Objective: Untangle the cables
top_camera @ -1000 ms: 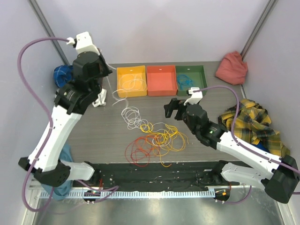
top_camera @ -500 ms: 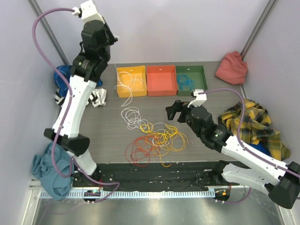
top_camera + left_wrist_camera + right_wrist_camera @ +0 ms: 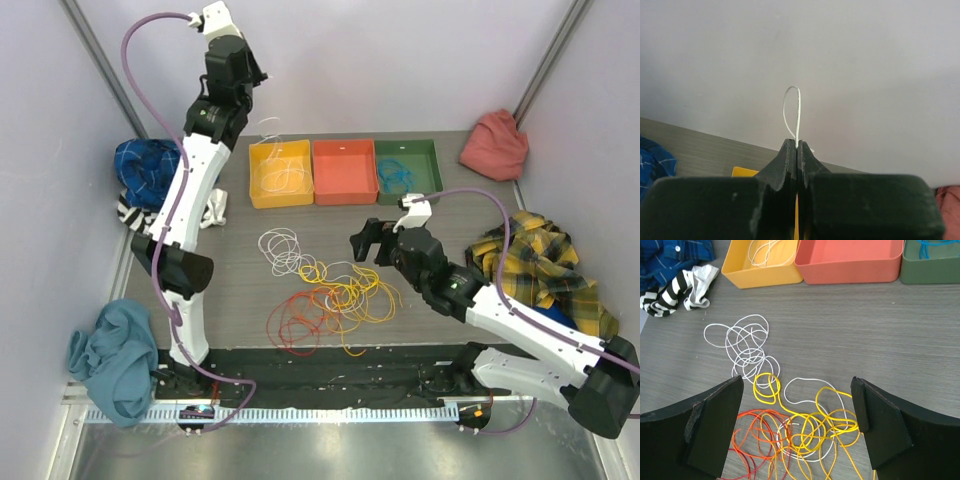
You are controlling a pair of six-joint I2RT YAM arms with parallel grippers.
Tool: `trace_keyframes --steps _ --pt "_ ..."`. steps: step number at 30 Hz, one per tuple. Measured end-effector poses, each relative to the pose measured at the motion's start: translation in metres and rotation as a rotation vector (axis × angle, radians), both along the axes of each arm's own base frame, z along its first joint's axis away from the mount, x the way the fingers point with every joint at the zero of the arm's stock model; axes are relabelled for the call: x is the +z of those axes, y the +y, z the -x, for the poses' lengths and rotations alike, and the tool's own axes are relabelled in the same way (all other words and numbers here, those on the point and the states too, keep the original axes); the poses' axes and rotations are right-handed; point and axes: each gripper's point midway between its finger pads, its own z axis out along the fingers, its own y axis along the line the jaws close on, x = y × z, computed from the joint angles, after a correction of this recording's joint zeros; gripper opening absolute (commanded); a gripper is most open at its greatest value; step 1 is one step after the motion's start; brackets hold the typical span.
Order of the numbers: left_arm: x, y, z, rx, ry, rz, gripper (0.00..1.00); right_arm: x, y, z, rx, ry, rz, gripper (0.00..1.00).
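Observation:
My left gripper (image 3: 252,80) is raised high above the back of the table, shut on a white cable (image 3: 797,112). A loop sticks out past its tips (image 3: 797,142). That white cable (image 3: 268,130) hangs down into the yellow bin (image 3: 252,178). On the table lie a white coil (image 3: 283,248), tangled yellow cables (image 3: 352,295) and orange and red cables (image 3: 295,320). My right gripper (image 3: 366,240) is open and empty above the tangle. In the right wrist view its tips (image 3: 796,385) frame the yellow loops (image 3: 832,422), with the white coil (image 3: 745,347) ahead and the orange and red loops (image 3: 757,432) at the left.
A red bin (image 3: 344,170) and a green bin (image 3: 430,165) holding a blue cable stand beside the yellow one. There is a blue cloth (image 3: 145,170) and a striped cloth (image 3: 212,208) at the left. A red cloth (image 3: 495,145) and a plaid cloth (image 3: 540,265) lie at the right. A teal cloth (image 3: 108,355) is at the front left.
My left arm has swung toward the back and a little to the right, holding the white cable above the yellow bin. My right gripper has barely moved.

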Motion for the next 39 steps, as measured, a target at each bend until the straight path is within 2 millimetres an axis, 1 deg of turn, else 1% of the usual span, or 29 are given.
trace_keyframes --steps 3,5,6,7,10,12,15,17,20,21,22,23,24,25,28,31,34,36,37,39 --pt "-0.006 0.001 -0.005 -0.004 -0.001 0.015 0.0 -0.008 -0.001 0.002 0.006 0.019 0.015 0.99" --pt "-0.023 -0.001 -0.009 -0.01 0.023 0.025 0.0 -0.011 -0.002 0.003 0.006 0.024 0.024 0.99" --pt "-0.039 -0.001 -0.011 -0.012 0.054 0.021 0.0 -0.011 -0.002 0.003 0.006 0.024 0.026 0.99" --pt "-0.051 -0.002 -0.013 -0.013 0.075 0.021 0.0 -0.011 -0.002 0.003 0.006 0.023 0.027 0.99" --pt "-0.101 -0.004 -0.016 -0.018 0.175 0.0 0.0 -0.011 -0.002 0.003 0.006 0.023 0.028 0.99" --pt "-0.123 -0.005 -0.016 -0.019 0.224 -0.014 0.0 -0.011 -0.002 0.003 0.005 0.023 0.027 0.99" --pt "-0.136 -0.007 -0.021 -0.019 0.244 -0.021 0.0 -0.012 -0.002 0.003 0.005 0.024 0.028 0.99" --pt "-0.139 -0.01 -0.028 -0.019 0.243 -0.022 0.01 -0.014 -0.003 0.003 0.002 0.028 0.032 0.99" --pt "-0.145 -0.018 -0.048 -0.03 0.233 -0.021 0.2 -0.019 -0.005 0.004 -0.002 0.035 0.043 0.99" --pt "-0.149 -0.021 -0.054 -0.035 0.235 -0.023 0.4 -0.02 -0.006 0.004 -0.005 0.037 0.046 0.99" --pt "-0.156 -0.024 -0.059 -0.042 0.243 -0.025 0.51 -0.02 -0.007 0.004 -0.007 0.037 0.048 0.99" --pt "-0.167 -0.028 -0.064 -0.048 0.26 -0.021 0.63 -0.02 -0.008 0.004 -0.011 0.036 0.051 0.99" --pt "-0.174 -0.028 -0.065 -0.052 0.274 -0.034 0.82 -0.02 -0.009 0.004 -0.014 0.034 0.055 0.99" --pt "-0.187 -0.029 -0.066 -0.051 0.302 -0.038 1.0 -0.019 -0.01 0.004 -0.018 0.033 0.057 0.99" --pt "-0.21 -0.027 -0.064 -0.043 0.364 -0.062 1.0 -0.019 -0.012 0.004 -0.026 0.03 0.065 0.99" --pt "-0.22 -0.022 -0.059 -0.021 0.403 -0.077 1.0 -0.019 -0.013 0.004 -0.029 0.028 0.068 0.99" --pt "-0.215 -0.016 -0.056 0.006 0.399 -0.081 1.0 -0.017 -0.015 0.004 -0.03 0.024 0.066 0.99" --pt "-0.206 -0.011 -0.049 0.018 0.391 -0.077 1.0 -0.014 -0.016 0.005 -0.033 0.016 0.063 0.99" --pt "-0.199 -0.009 -0.043 0.023 0.386 -0.066 1.0 -0.012 -0.017 0.005 -0.034 0.011 0.061 0.99" --pt "-0.18 -0.006 -0.022 0.02 0.373 -0.049 0.96 -0.009 -0.018 0.005 -0.037 0.001 0.056 0.99"
